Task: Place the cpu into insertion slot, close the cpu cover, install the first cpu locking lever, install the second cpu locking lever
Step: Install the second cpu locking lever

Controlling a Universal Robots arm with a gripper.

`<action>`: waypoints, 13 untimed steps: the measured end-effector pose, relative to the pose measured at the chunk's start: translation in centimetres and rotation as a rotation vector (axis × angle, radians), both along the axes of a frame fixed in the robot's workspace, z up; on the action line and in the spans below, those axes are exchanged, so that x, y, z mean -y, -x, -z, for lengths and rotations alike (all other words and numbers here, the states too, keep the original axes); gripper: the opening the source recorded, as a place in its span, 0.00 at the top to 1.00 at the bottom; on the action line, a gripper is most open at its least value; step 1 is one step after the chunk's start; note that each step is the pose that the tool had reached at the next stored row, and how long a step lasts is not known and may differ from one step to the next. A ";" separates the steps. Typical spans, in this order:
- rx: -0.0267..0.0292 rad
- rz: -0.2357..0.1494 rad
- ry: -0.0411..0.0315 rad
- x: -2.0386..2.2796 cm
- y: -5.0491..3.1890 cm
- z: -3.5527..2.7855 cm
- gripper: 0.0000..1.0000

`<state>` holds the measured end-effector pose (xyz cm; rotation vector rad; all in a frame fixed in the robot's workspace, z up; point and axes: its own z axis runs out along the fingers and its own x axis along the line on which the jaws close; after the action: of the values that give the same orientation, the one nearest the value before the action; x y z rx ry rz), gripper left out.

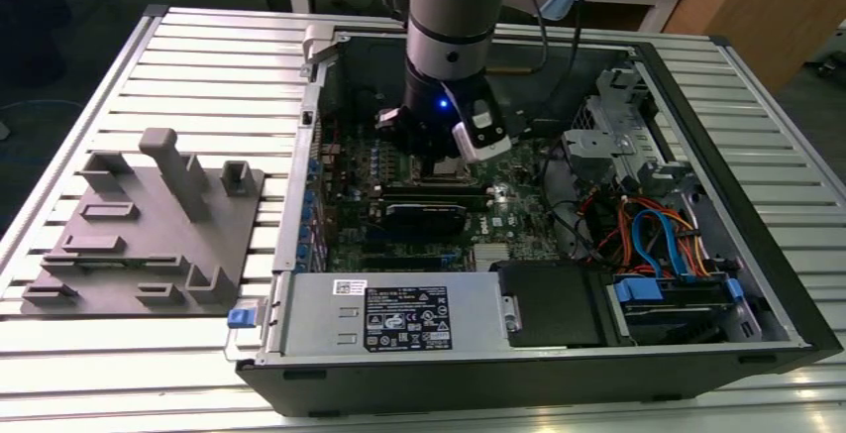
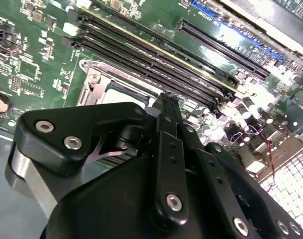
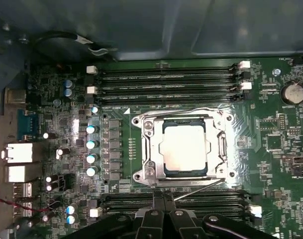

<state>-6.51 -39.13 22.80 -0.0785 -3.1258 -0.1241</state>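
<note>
First wrist view: cpu (image 3: 183, 149) seated in insertion slot (image 3: 150, 172), cpu cover (image 3: 218, 147) down around it. End effector (image 3: 163, 199) closed, empty, at the socket's 6 o'clock beside a thin locking lever (image 3: 198, 189). Lever likely stiff, springy; take its free end.

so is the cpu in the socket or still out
In. In the first wrist view the cpu lies flat in the insertion slot, with the cpu cover framing it.
</note>
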 end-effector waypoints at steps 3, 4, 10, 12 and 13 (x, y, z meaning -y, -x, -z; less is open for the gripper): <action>-0.0001 0.000 -0.0109 0.46 0.16 0.13 0.89; -0.0002 0.000 -0.0153 0.54 0.26 0.16 0.89; -0.0005 0.000 -0.0368 0.78 0.64 0.37 0.89; -0.0006 0.000 -0.0370 0.78 0.63 0.37 0.89; -0.0006 0.000 -0.0369 0.78 0.64 0.37 0.89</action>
<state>-7.14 -39.91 22.43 -0.0783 -3.1215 -0.1817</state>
